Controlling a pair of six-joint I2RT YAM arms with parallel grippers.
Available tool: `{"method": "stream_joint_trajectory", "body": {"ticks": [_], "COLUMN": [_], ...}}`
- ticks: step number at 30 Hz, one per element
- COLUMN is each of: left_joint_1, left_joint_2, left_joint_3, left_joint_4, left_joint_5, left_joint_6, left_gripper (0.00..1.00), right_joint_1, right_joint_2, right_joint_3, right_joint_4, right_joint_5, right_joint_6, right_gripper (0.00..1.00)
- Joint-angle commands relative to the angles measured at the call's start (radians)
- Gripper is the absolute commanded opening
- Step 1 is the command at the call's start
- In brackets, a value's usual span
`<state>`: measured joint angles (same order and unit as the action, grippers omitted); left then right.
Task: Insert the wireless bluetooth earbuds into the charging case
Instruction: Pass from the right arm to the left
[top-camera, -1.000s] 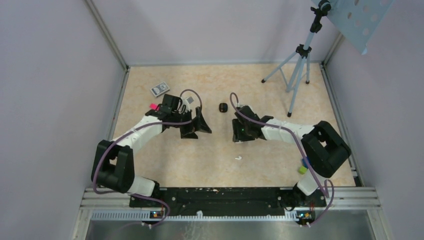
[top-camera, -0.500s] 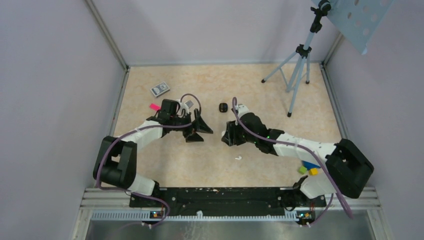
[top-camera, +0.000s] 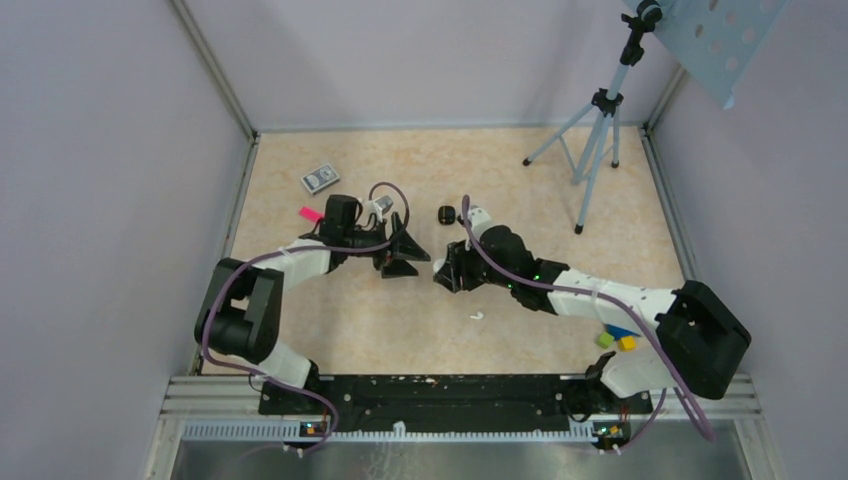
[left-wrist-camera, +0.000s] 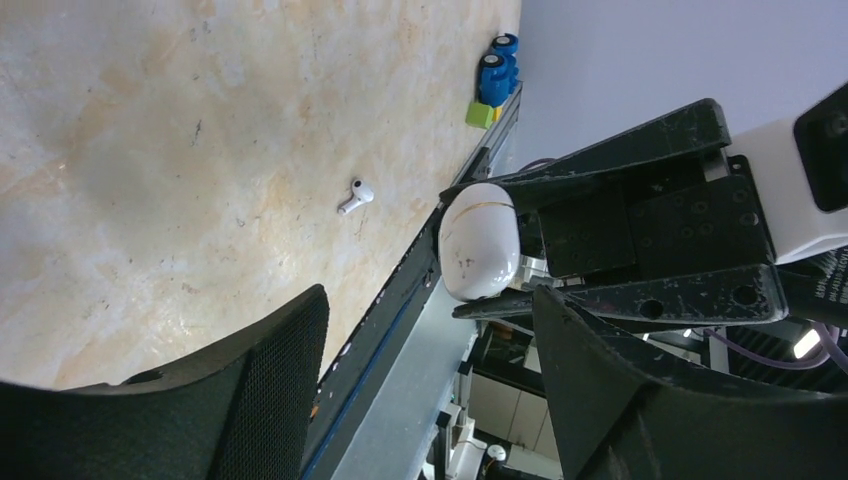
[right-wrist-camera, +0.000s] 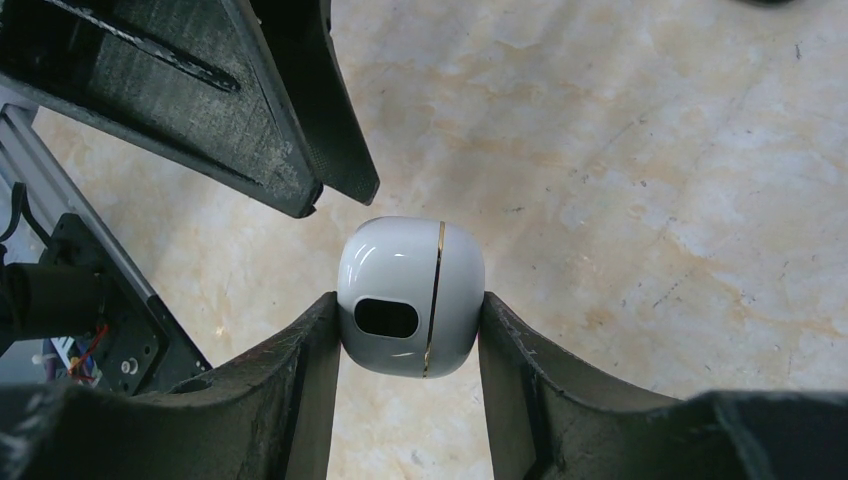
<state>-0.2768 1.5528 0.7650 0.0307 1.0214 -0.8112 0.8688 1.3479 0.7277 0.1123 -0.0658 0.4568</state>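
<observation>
The white charging case (right-wrist-camera: 410, 297), closed along its gold seam, is pinched between the fingers of my right gripper (right-wrist-camera: 408, 302) and held above the table. My left gripper (left-wrist-camera: 430, 370) stands open, its fingers (right-wrist-camera: 290, 130) just beyond the case without touching it. From the left wrist view, the case (left-wrist-camera: 480, 255) sits at the tips of the right gripper's fingers. One white earbud (top-camera: 477, 316) lies on the table in front of the two grippers (top-camera: 410, 255) (top-camera: 445, 275), and it also shows as the earbud (left-wrist-camera: 356, 196) in the left wrist view.
A small black object (top-camera: 446, 214) lies behind the grippers. A card box (top-camera: 320, 178) and a pink piece (top-camera: 309, 212) are at back left. A tripod (top-camera: 590, 140) stands at back right. Coloured blocks (top-camera: 615, 340) lie by the right arm's base.
The right arm has swung left with the case toward the left gripper. The left gripper has shifted slightly right and its jaws have narrowed somewhat.
</observation>
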Motion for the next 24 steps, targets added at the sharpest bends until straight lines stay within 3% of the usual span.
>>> {"method": "stream_joint_trajectory", "body": {"ticks": [1, 6, 15, 18, 22, 24], "left_joint_1": [-0.015, -0.049, -0.121, -0.123, -0.125, -0.126], "left_joint_2": [-0.007, 0.018, 0.041, 0.048, 0.054, 0.052], "left_joint_3": [0.018, 0.070, 0.080, 0.085, 0.094, 0.094], "left_joint_4": [0.119, 0.084, 0.076, 0.067, 0.050, 0.047], "left_joint_5": [0.025, 0.034, 0.033, 0.037, 0.041, 0.044], "left_joint_6": [-0.052, -0.028, -0.016, -0.006, 0.004, 0.003], "left_gripper": [0.78, 0.76, 0.57, 0.48, 0.26, 0.24], "right_joint_1": [0.014, 0.017, 0.017, 0.018, 0.017, 0.017], "right_joint_2": [0.008, 0.017, 0.026, 0.025, 0.029, 0.030], "right_joint_3": [0.045, 0.053, 0.075, 0.077, 0.088, 0.089], "right_joint_4": [0.055, 0.063, 0.061, 0.065, 0.061, 0.061], "right_joint_5": [-0.013, -0.022, -0.014, -0.013, -0.010, -0.005], "right_joint_6": [-0.024, -0.025, -0.031, -0.030, -0.032, -0.033], "right_gripper": [0.32, 0.31, 0.31, 0.31, 0.31, 0.31]}}
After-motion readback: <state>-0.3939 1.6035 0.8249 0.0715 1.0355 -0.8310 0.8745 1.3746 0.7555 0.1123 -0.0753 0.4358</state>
